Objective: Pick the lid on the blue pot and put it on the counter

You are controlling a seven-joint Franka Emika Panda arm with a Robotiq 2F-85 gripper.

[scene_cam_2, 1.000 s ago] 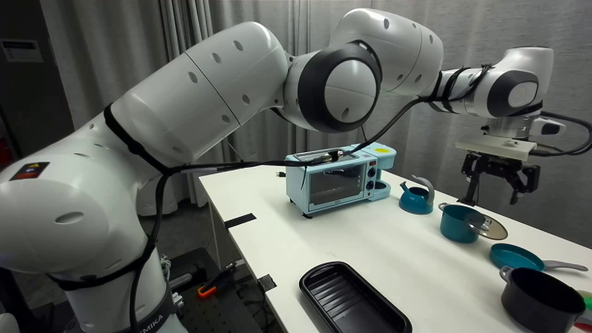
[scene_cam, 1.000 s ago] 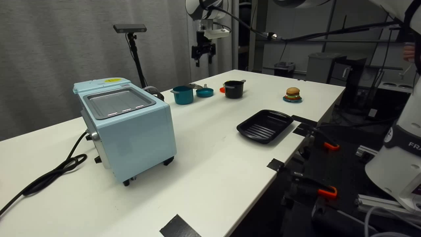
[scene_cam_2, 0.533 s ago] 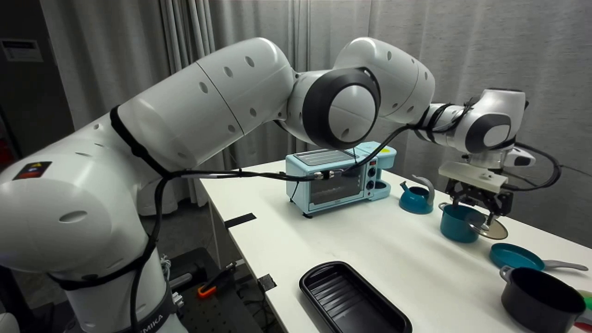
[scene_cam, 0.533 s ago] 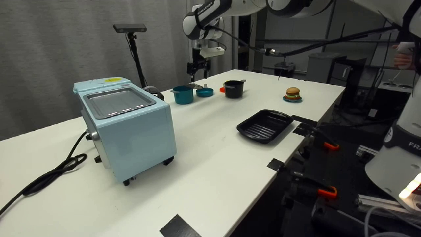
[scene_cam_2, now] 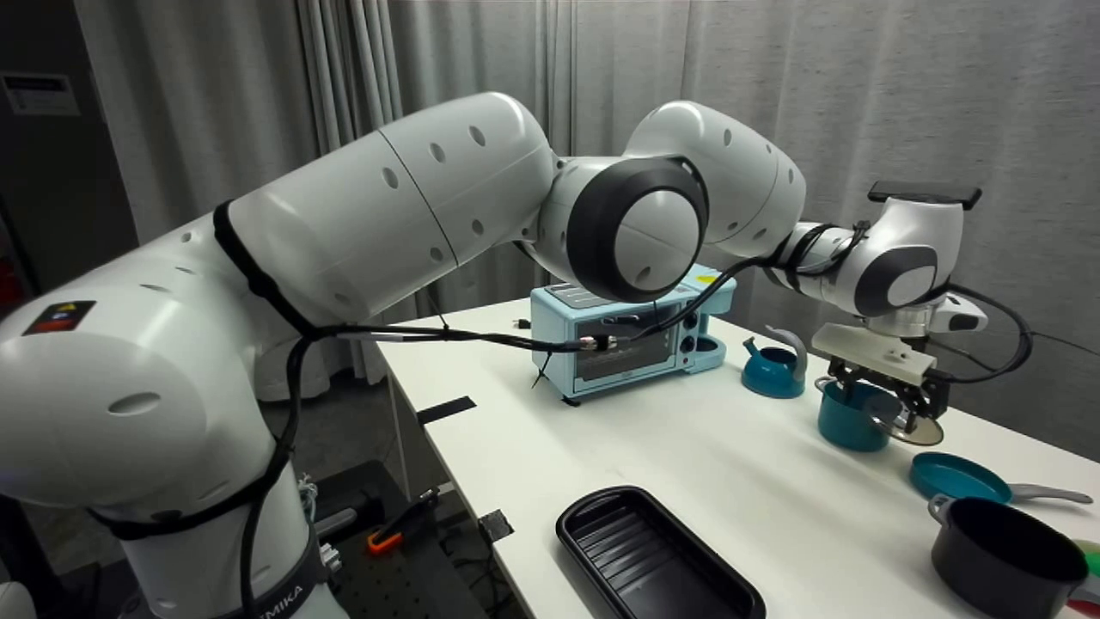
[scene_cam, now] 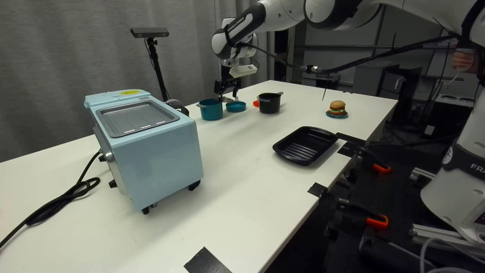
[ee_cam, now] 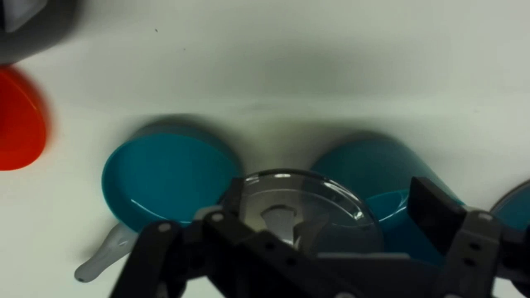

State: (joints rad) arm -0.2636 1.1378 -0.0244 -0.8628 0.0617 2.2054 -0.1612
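Observation:
A clear glass lid (scene_cam_2: 925,433) with a grey knob leans tilted on the rim of the blue pot (scene_cam_2: 846,427), on the side by the teal pan. The lid also shows in the wrist view (ee_cam: 339,207), with the pot (ee_cam: 368,165) partly under it. My gripper (scene_cam_2: 878,411) is open, low over the pot and lid. In the wrist view the gripper (ee_cam: 327,196) has one finger by the lid's far edge near the pan and the other over the pot's opening. The knob lies between them, partly hidden by the gripper. The white counter (scene_cam: 235,163) lies under everything.
A teal pan (scene_cam_2: 958,477) and a black pot (scene_cam_2: 1001,554) stand close beside the lid. A teal kettle (scene_cam_2: 772,376) and a pale-blue toaster oven (scene_cam_2: 632,335) stand on the pot's other side. A black tray (scene_cam: 305,145) and a toy burger (scene_cam: 337,108) lie farther off.
My gripper has come down from well above the pots to the lid, shifting slightly toward the blue pot. The lid, the pot and other items have not moved.

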